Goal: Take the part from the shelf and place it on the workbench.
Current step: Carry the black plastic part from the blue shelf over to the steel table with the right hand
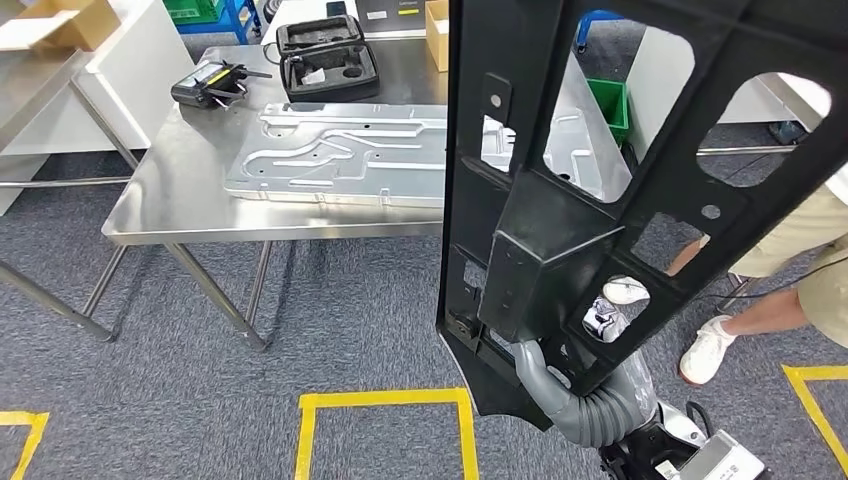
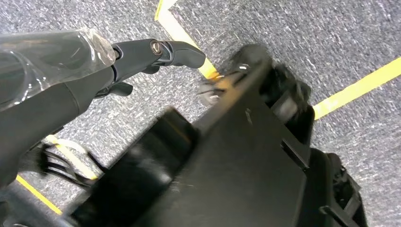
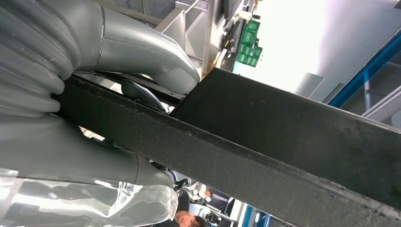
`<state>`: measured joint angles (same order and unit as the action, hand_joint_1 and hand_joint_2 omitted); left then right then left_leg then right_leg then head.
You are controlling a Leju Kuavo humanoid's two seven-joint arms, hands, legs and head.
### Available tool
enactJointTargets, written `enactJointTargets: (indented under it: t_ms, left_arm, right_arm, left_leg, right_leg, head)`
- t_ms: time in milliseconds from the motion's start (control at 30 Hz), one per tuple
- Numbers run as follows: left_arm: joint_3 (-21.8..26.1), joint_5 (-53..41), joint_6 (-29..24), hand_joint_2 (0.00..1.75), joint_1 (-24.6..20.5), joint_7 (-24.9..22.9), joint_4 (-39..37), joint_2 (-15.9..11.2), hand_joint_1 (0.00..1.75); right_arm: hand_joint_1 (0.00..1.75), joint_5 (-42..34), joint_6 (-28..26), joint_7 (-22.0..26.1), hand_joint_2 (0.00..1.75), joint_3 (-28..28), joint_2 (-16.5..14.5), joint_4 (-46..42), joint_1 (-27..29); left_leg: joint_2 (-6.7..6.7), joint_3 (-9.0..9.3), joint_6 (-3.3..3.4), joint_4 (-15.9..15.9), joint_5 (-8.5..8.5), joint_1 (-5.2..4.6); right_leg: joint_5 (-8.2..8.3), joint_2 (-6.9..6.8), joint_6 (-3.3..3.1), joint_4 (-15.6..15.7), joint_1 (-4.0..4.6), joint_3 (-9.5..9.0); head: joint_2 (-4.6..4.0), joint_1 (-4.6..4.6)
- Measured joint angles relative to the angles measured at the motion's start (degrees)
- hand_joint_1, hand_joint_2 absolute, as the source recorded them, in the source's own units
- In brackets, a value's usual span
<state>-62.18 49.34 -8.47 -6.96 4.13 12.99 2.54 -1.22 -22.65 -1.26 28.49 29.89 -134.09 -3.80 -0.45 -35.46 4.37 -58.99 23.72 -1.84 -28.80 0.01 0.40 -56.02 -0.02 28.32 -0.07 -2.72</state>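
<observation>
Workbench (image 1: pixel 180 215) lies upper left of our right hand (image 1: pixel 560 385), which grips the upright black part (image 1: pixel 540 250); left hand's (image 2: pixel 156 52) state unclear.

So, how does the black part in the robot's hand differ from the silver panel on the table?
The black part is dark and matte; the silver panel is pale, shiny metal. The black part is held up, nearly upright, by the right hand, while the silver panel lies flat on the steel table. The black part has large open cut-outs; the silver panel shows pressed ribs and small holes. Both are large, flat, shaped panels.
</observation>
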Motion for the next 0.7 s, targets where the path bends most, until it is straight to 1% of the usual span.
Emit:
enactJointTargets:
  t_ms: [33,67,133,167,200,233,300,333,367,400,433,467,500,533,567,600,633,667,700]
  left_arm:
    - [-0.1,0.0,0.0,1.75,0.1,0.0,0.0,-0.1,0.00]
    - [-0.1,0.0,0.0,1.75,0.1,0.0,0.0,-0.1,0.00]
    - [-0.2,0.0,0.0,1.75,0.1,0.0,0.0,-0.1,0.00]
    - [-0.3,0.0,0.0,1.75,0.1,0.0,0.0,-0.1,0.00]
    - [-0.3,0.0,-0.1,1.75,0.1,0.0,0.0,0.0,0.00]
    - [-0.4,0.0,-0.1,1.75,0.1,0.0,0.0,0.0,0.00]
    - [-0.4,0.0,-0.1,1.75,0.2,0.0,0.0,0.0,0.00]
    - [-0.5,0.0,-0.1,1.75,0.2,0.0,0.0,0.0,0.00]
    - [-0.5,0.0,-0.1,1.75,0.3,0.0,0.0,0.0,0.00]
    - [-0.5,0.0,-0.1,1.75,0.3,0.0,0.0,0.0,0.00]
    - [-0.5,0.0,-0.2,1.75,0.3,0.0,0.0,0.0,0.00]
    - [-0.6,0.0,-0.2,1.75,0.4,0.0,0.0,0.0,0.00]
    - [-0.6,0.0,-0.2,1.75,0.4,0.0,0.0,0.0,0.00]
    - [-0.7,0.0,-0.2,1.75,0.4,0.0,0.0,-0.1,0.00]
    - [-0.7,0.0,-0.2,1.75,0.4,0.0,0.0,-0.1,0.00]
    - [-0.7,0.0,-0.2,1.75,0.4,0.0,0.0,-0.1,0.00]
    - [-0.8,0.1,-0.2,1.75,0.4,0.0,0.0,-0.1,0.00]
    - [-0.8,0.1,-0.2,1.75,0.4,0.0,0.0,-0.1,0.00]
    - [-0.8,0.1,-0.2,1.75,0.4,-0.1,0.0,-0.1,0.00]
  right_arm:
    - [1.75,0.0,0.0,0.0,1.75,0.0,0.0,0.0,0.0]
    - [1.75,0.0,0.0,0.0,1.75,0.0,0.0,0.0,0.0]
    - [1.75,-0.1,0.0,0.0,1.75,0.0,0.0,0.0,-0.1]
    - [1.75,-0.1,0.0,0.1,1.75,0.0,0.0,0.0,-0.2]
    - [1.75,-0.1,0.0,0.1,1.75,0.0,0.0,0.0,-0.3]
    - [1.75,0.0,0.0,0.1,1.75,0.0,0.0,0.0,-0.4]
    - [1.75,0.1,0.0,-0.1,1.75,0.0,0.0,0.0,-0.4]
    - [1.75,0.3,0.0,-0.3,1.75,0.0,0.0,0.0,-0.3]
    - [1.75,0.4,0.0,-0.4,1.75,0.0,0.0,0.0,-0.3]
    - [1.75,0.5,0.0,-0.5,1.75,0.0,0.0,0.0,-0.3]
    - [1.75,0.6,0.0,-0.6,1.75,0.0,0.0,0.0,-0.3]
    - [1.75,0.6,0.0,-0.6,1.75,0.1,0.0,0.0,-0.3]
    - [1.75,0.6,0.0,-0.7,1.75,0.1,0.0,0.0,-0.3]
    - [1.75,0.6,0.0,-0.7,1.75,0.1,0.0,0.1,-0.3]
    - [1.75,0.7,0.0,-0.8,1.75,0.1,0.0,0.1,-0.2]
    - [1.75,0.7,0.0,-0.8,1.75,0.1,0.0,0.1,-0.2]
    - [1.75,0.7,0.0,-0.9,1.75,0.1,0.0,0.1,-0.2]
    - [1.75,0.7,0.0,-0.9,1.75,0.1,0.0,0.0,-0.2]
    - [1.75,0.7,0.0,-0.9,1.75,0.1,0.0,0.0,-0.3]
  left_leg:
    - [0.13,0.75,0.57,2.3,-0.93,-0.42]
    - [0.22,1.06,0.91,3.3,-0.87,-0.66]
    - [0.12,2.30,1.23,4.5,-1.10,-0.47]
    - [0.06,3.08,1.33,5.1,-1.13,-0.23]
    - [0.02,3.97,1.41,5.6,-1.16,0.06]
    - [0.02,4.57,1.42,6.0,-1.06,0.29]
    - [0.00,5.19,1.39,6.2,-0.57,0.52]
    - [-0.04,5.50,1.24,6.2,-0.22,0.64]
    - [-0.10,5.92,1.04,6.2,0.16,0.78]
    - [-0.17,6.52,0.76,6.2,0.61,0.99]
    - [-0.25,7.24,0.43,6.1,1.13,1.22]
    - [-0.30,7.90,0.01,6.1,1.72,1.37]
    - [-0.36,8.48,-0.39,5.9,2.27,1.50]
    - [-0.38,8.66,-0.81,5.9,2.79,1.52]
    - [-0.39,8.77,-1.22,5.8,3.18,1.49]
    - [-0.40,9.01,-1.56,5.6,3.41,1.51]
    - [-0.37,9.19,-1.86,5.4,3.64,1.53]
    - [-0.33,9.34,-2.11,4.7,3.96,1.63]
    - [-0.27,8.87,-2.37,3.2,4.67,1.73]
  right_leg:
    - [-0.22,0.02,0.17,0.2,-0.07,-0.23]
    - [-0.23,0.00,0.42,0.3,-0.14,-0.42]
    - [-0.22,-0.06,0.88,0.3,-0.17,-0.96]
    - [-0.36,-0.06,1.08,-0.4,-0.12,-1.01]
    - [-0.96,-0.02,1.26,-2.1,-0.09,-0.35]
    - [-2.01,0.02,1.52,-4.9,-0.14,1.17]
    - [-4.61,0.05,2.22,-12.0,-0.43,5.94]
    - [-5.44,0.04,2.63,-14.3,-0.66,8.05]
    - [-5.24,0.03,2.98,-15.0,-0.89,9.34]
    - [-3.53,0.02,3.31,-13.5,-1.15,9.47]
    - [-0.70,0.00,3.64,-10.1,-1.43,8.59]
    - [2.31,0.02,3.99,-5.9,-1.71,7.20]
    - [3.89,0.01,4.06,-2.3,-1.88,5.92]
    - [4.59,-0.01,3.91,-0.1,-1.86,5.06]
    - [4.48,0.02,3.50,0.7,-1.79,4.70]
    - [4.00,0.03,2.85,0.7,-1.64,4.61]
    - [4.34,0.06,2.35,0.7,-1.60,4.30]
    - [4.38,0.10,1.88,0.8,-1.67,3.92]
    - [4.18,0.07,1.52,0.8,-1.70,3.48]
  head:
    - [0.00,0.00]
    - [0.00,0.00]
    - [0.00,0.02]
    - [0.00,0.00]
    - [0.01,-0.03]
    - [0.01,-0.06]
    - [0.01,-0.09]
    - [0.00,-0.09]
    - [0.00,-0.10]
    - [0.00,-0.09]
    - [0.00,-0.10]
    - [0.00,-0.10]
    - [0.00,-0.09]
    - [0.01,-0.06]
    - [0.01,-0.04]
    - [0.01,0.00]
    - [0.01,0.01]
    - [0.01,0.02]
    - [0.01,0.11]
